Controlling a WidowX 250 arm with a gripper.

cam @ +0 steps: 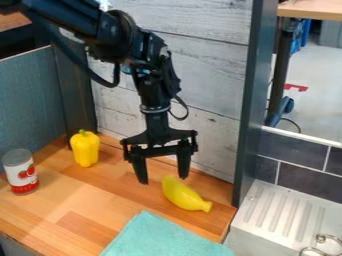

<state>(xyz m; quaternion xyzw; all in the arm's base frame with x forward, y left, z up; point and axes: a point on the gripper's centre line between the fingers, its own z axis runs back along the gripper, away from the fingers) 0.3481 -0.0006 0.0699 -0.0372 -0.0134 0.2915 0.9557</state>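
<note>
One curved, bright yellow banana point(183, 194)

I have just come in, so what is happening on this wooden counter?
The black robot gripper hangs over the wooden counter with its fingers apart and nothing between them. Nearest to it is a yellow banana-shaped thing, which lies on the wood; I cannot tell if one fingertip touches it. A yellow pepper and a can stand farther left in the picture, and a teal cloth lies at the front.
</note>
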